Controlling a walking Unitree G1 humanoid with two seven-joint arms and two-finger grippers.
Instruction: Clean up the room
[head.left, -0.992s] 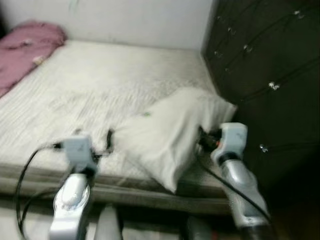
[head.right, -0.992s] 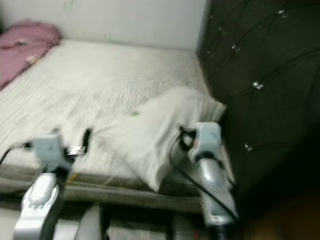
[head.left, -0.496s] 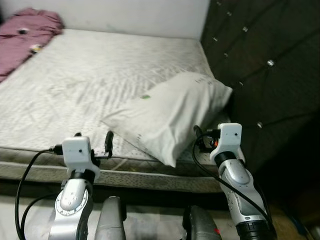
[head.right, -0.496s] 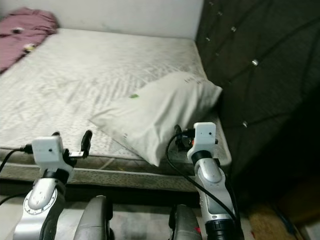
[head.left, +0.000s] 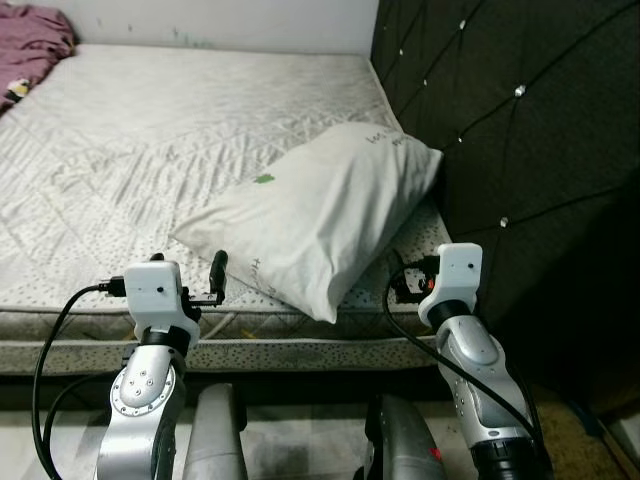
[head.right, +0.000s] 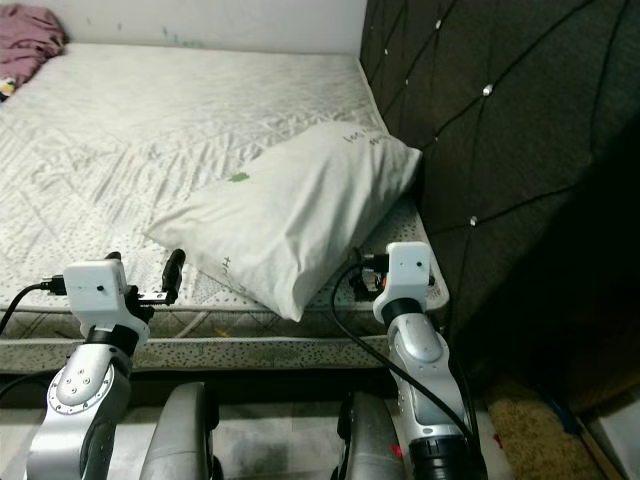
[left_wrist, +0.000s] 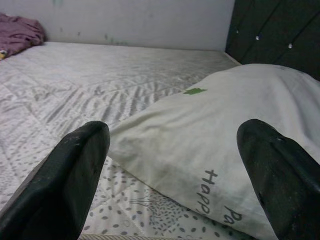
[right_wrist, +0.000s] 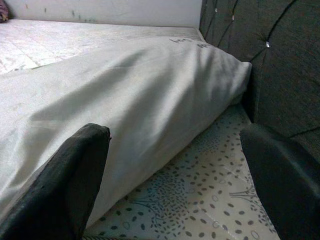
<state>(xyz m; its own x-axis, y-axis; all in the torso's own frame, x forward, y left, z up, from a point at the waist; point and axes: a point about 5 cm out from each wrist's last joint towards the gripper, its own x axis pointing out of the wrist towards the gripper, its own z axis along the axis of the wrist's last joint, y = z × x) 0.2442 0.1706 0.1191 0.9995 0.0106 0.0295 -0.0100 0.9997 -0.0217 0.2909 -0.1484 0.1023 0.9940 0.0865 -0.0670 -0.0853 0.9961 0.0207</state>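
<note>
A white pillow (head.left: 310, 215) with a small green mark and dark lettering lies askew on the near right corner of the bare quilted mattress (head.left: 140, 130), its far end against the headboard. My left gripper (head.left: 190, 283) hovers open at the mattress's front edge, just left of the pillow's near corner; in the left wrist view the pillow (left_wrist: 215, 135) lies ahead between the spread fingers (left_wrist: 67, 182). My right gripper (head.left: 405, 280) is open at the pillow's right side, near the bed corner, with the pillow (right_wrist: 125, 95) close in front of its fingers (right_wrist: 65, 185).
A dark tufted headboard (head.left: 520, 150) with shiny studs rises along the right. A pink blanket (head.left: 25, 40) is bunched at the mattress's far left corner. A pale wall backs the bed. A strip of brownish floor (head.right: 530, 430) shows at the lower right.
The whole view has shifted and sharpened as the camera moved: the bed and pillow now sit further left. Both grippers stay open at the bed's front edge.
</note>
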